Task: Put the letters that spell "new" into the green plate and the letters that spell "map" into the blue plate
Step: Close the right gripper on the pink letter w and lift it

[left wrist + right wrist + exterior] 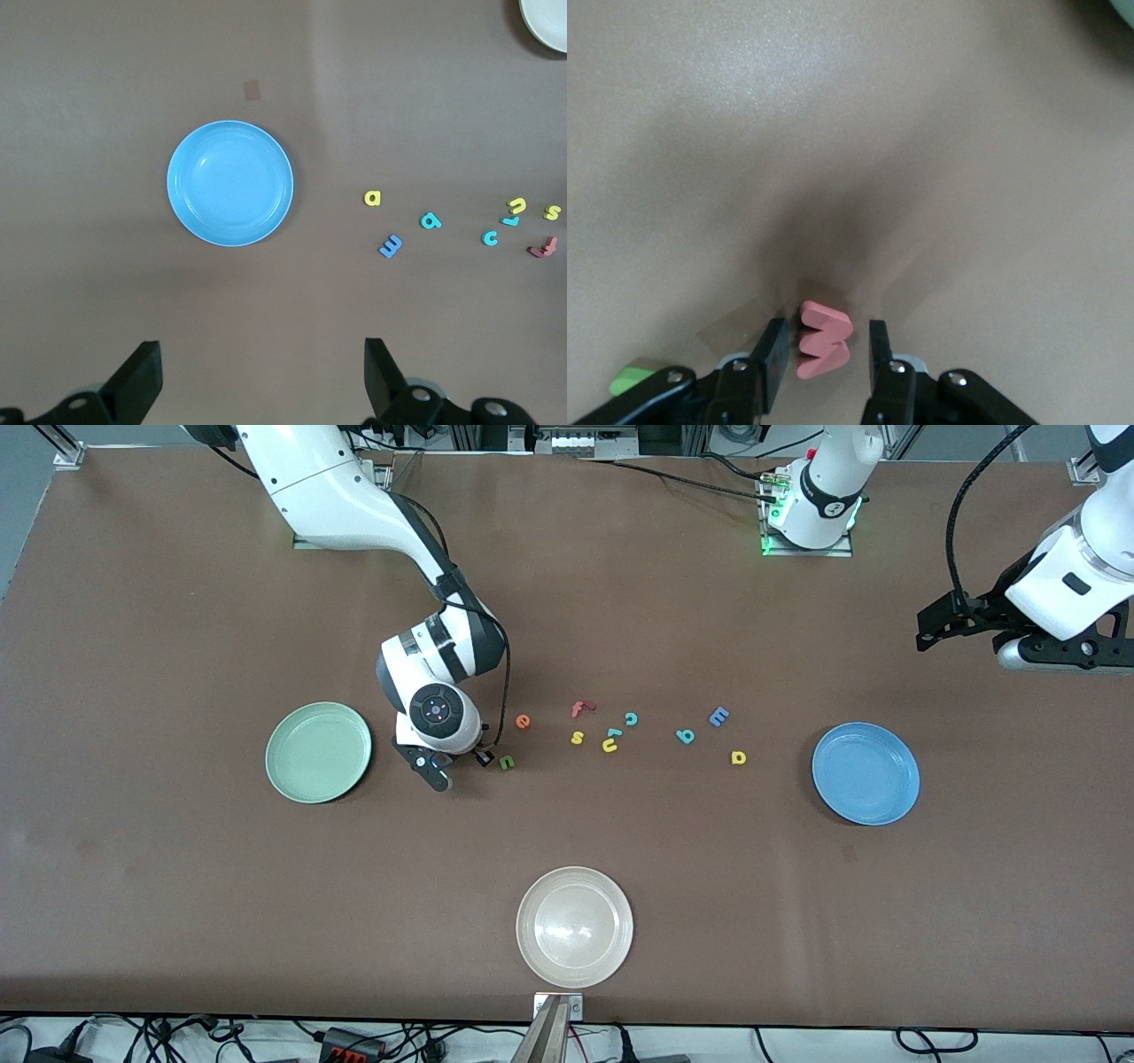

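Note:
My right gripper is down at the table between the green plate and the row of letters. It is open, one finger close on each side of the pinkish-red w, and a thin gap shows at one finger. The front view hides the w under the gripper. The dark green n lies right beside it, the orange e a little farther from the front camera. The blue m, yellow a and teal p lie toward the blue plate. My left gripper waits open, high above the table near the blue plate.
A red f, teal c, yellow s, yellow u and a small teal piece lie mid-row. A larger white plate sits near the table edge closest to the front camera.

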Available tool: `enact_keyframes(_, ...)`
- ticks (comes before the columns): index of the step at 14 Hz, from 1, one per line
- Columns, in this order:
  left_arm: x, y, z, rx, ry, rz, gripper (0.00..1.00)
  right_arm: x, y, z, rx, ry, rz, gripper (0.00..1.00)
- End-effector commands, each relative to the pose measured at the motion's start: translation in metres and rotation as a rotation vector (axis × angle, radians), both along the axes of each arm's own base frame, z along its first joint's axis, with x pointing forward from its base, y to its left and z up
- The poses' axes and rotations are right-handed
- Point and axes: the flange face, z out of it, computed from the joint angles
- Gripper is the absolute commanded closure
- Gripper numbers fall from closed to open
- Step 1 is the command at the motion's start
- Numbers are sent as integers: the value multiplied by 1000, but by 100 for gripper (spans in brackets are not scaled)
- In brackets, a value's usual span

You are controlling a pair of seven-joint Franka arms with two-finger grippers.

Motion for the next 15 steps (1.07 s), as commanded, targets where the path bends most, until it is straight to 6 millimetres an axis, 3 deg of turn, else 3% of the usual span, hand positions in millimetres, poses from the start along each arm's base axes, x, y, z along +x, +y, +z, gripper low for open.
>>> enact_keyframes(1, 2, 0, 6, -4, 5, -18, 0, -1, -1, 0, 12, -2, -16, 55)
enact_keyframes(12, 2, -1, 6, -5, 7, -18, 0, 0, 0, -2, 21, -16, 23, 68)
enact_keyframes(15, 2, -1, 6, -5, 7, -18, 0, 0, 0, -2, 22, -14, 36, 78)
